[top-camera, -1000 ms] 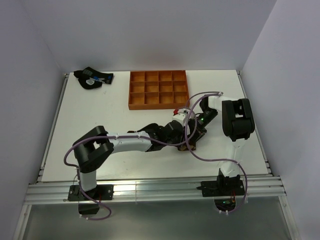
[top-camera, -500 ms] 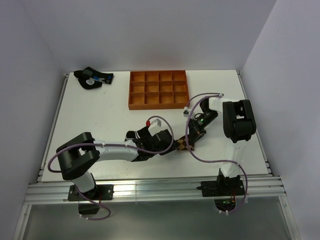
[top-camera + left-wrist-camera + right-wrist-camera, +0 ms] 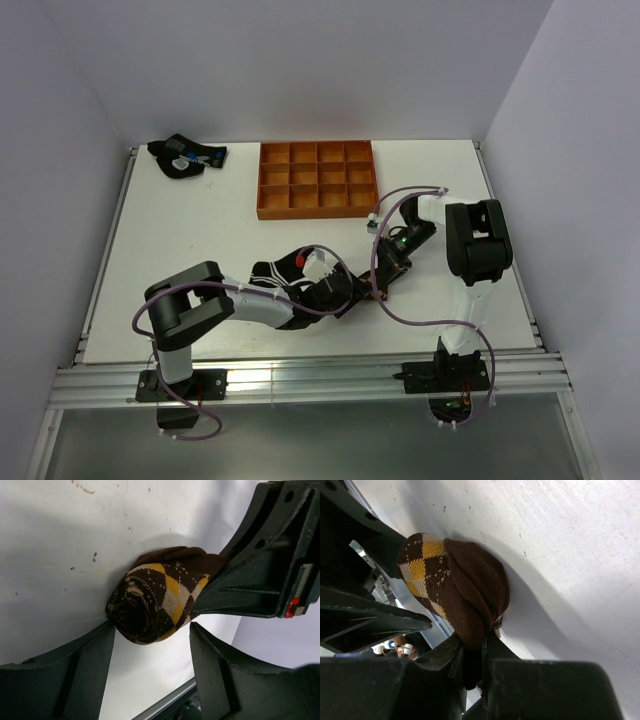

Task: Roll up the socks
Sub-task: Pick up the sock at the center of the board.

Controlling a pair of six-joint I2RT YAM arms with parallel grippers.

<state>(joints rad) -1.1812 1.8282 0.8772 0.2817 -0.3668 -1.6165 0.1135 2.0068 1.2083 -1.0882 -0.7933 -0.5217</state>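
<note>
White arms (image 3: 255,304), black joints (image 3: 478,240), purple cables (image 3: 430,321)

The rolled sock (image 3: 155,602) is dark brown, argyle-patterned with yellow and cream diamonds and cream stitched lines. The counter (image 3: 190,235) is white, the tray (image 3: 316,214) orange, the bundle (image 3: 186,159) black with blue and white marks, the fingers (image 3: 235,680) dark grey.

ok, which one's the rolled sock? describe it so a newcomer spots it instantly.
From the orange grid tray, come forward to the right gripper: the rolled sock is pinched in it. It's brown with yellow-and-cream argyle diamonds, unlike the dark bundle in the far-left corner.
</note>
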